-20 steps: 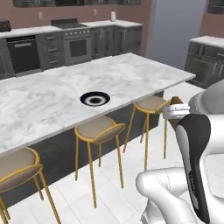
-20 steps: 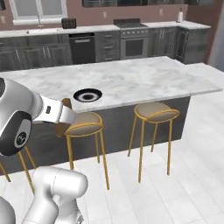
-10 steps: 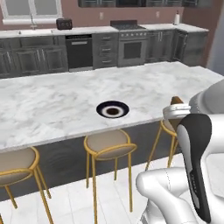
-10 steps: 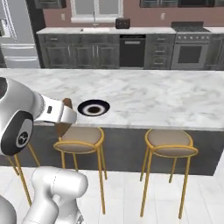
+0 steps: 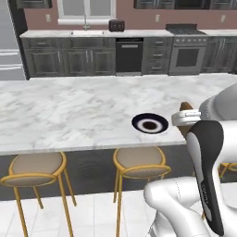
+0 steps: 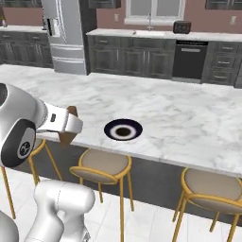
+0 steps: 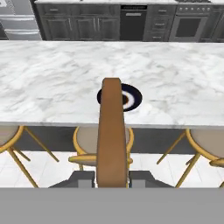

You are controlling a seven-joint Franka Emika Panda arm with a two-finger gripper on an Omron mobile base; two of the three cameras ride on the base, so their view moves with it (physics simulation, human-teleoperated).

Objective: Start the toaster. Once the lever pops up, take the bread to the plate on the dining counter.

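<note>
One slice of bread [image 7: 112, 131] stands on edge in the clenched jaws of the gripper [image 7: 112, 177], held out short of the dining counter [image 5: 69, 111], above the stools [image 5: 139, 163] along its near side. Ahead, near the counter's near edge, the plate [image 5: 150, 124] sits with its dark rim and white ring showing, well apart from the slice. Far behind, the toaster [image 5: 116, 25] rests on the back worktop beside the sink. Carrying looks done and delivery looks next. Risks from here, as a judgement: the thin slice, pinched only about its middle, could pivot or slip during the reach; a release made too high or off-centre could send it tipping over the rim onto the marble or off the edge to the floor.
</note>
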